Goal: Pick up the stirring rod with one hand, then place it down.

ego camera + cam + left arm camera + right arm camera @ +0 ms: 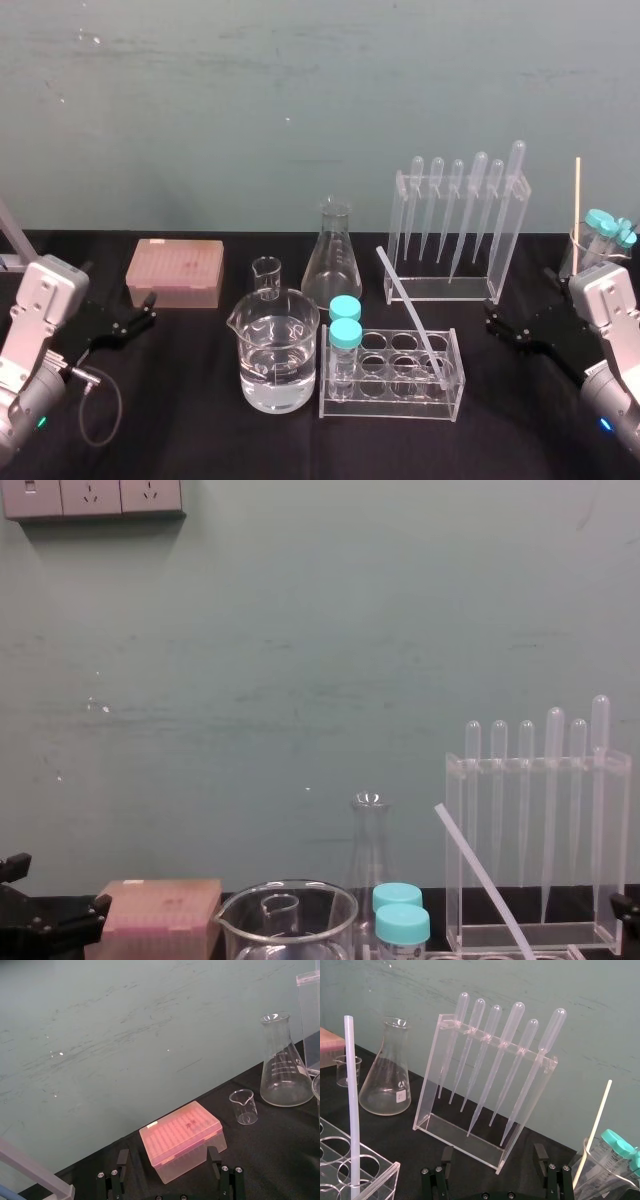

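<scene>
The stirring rod point(412, 315) stands tilted in a clear tube rack point(390, 405) near the middle of the black table point(180, 420). Its lower end sits in a hole at the rack's right end, and its upper end leans left and away, toward the gap between the flask point(331, 255) and the pipette stand point(455, 215). Neither gripper touches it. The right gripper point(495, 322) hovers low at the right side of the table, just right of the rack and pointing left. In the right wrist view its fingers point(447, 1157) are spread wide with nothing between them, and the rod point(351, 1105) stands well off to one side. The left gripper point(148, 310) sits at the left edge of the table beside a pink box point(175, 272). Its fingers point(122, 1160) are also wide apart, and it holds nothing. Two tubes with teal caps point(345, 320) fill the rack's left end, just beside a large beaker point(278, 350) of clear liquid. A small beaker point(267, 275) stands behind the large one. Six pipettes hang in the stand at the far right.
</scene>
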You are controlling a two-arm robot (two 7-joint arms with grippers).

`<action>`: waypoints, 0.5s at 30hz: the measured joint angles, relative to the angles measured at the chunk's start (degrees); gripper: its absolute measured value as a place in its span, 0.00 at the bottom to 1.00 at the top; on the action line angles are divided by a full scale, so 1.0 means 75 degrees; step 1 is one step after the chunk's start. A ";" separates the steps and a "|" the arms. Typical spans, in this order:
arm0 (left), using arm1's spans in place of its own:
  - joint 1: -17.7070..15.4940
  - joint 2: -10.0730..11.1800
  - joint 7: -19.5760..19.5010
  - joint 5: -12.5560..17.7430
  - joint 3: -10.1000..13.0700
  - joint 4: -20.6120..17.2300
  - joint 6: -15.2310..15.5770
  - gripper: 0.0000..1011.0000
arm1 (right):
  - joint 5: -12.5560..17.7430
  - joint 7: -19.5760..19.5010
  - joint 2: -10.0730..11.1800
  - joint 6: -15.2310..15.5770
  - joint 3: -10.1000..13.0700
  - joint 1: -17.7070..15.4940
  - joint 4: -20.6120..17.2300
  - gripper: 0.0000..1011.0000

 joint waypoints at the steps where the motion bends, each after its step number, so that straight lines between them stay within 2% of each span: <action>1: 0.0000 0.0000 0.0000 0.0000 0.0000 0.0000 0.0000 0.99 | 0.0000 0.0000 0.0000 0.0000 0.0000 0.0000 0.0000 0.99; 15: 0.0000 0.0000 0.0000 0.0000 0.0000 0.0000 0.0000 0.99 | 0.0000 0.0000 0.0000 0.0000 0.0000 0.0000 0.0000 0.99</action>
